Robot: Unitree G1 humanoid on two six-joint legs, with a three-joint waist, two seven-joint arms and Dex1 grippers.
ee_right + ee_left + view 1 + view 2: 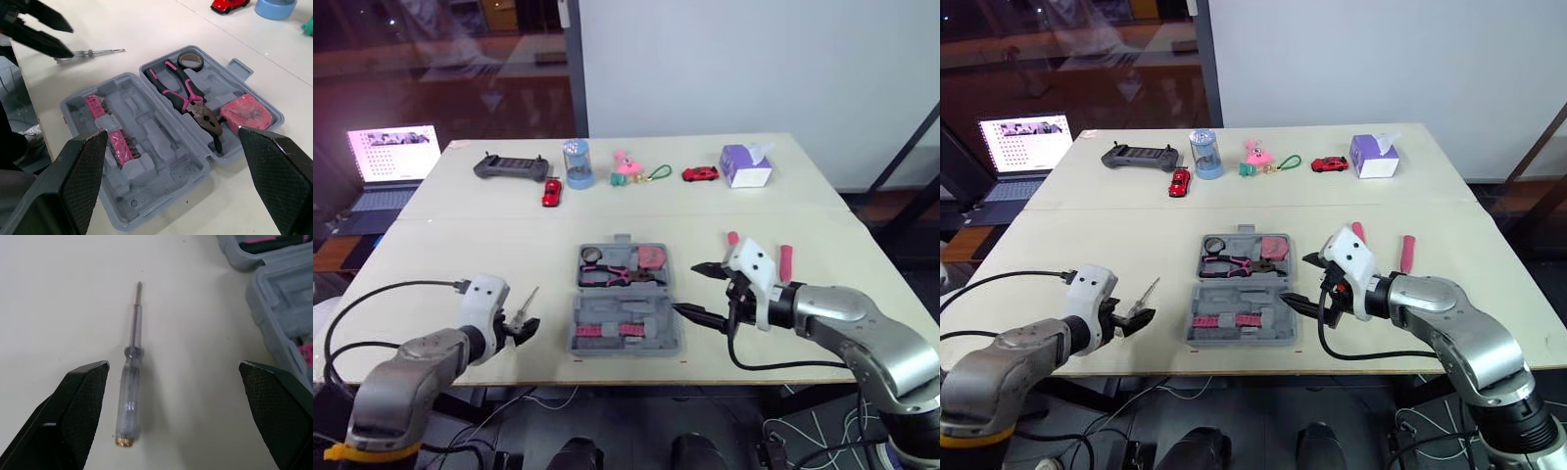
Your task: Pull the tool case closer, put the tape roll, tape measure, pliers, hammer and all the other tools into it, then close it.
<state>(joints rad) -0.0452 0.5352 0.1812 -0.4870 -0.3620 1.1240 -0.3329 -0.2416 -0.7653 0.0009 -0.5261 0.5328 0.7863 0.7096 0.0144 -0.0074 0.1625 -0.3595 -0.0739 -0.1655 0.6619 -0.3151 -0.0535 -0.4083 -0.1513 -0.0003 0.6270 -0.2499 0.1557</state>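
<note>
Three named tools are in: tape roll (pixel 191 60), pliers (pixel 188 95) and tape measure (pixel 246 112) sit in the far half of the tool case (pixel 626 305), with a pink bit strip (pixel 115 137) in the near half. The case lies open flat at the near middle of the desk (pixel 460 255), close to the edge, so the pull-closer step looks done. Left outside: a clear-handled screwdriver (pixel 131 391) just left of the case, and two pink-handled tools (pixel 786 262) to its right, beyond the right gripper (pixel 686 288); one is probably the hammer, can't tell which. Left gripper (pixel 525 328) hovers at the screwdriver's handle end, fingers (pixel 80 401) wide apart with the handle between them, nothing clamped; reads as lining up that pick. Right gripper hangs at the case's right edge, fingers (pixel 80 171) also wide apart, empty. Rough call: about half packed. Remaining: screwdriver, both pink-handled tools, then shutting the lid. Tissue box (pixel 745 166) and controller (pixel 512 167) at the far side aren't tools; leave them.
</note>
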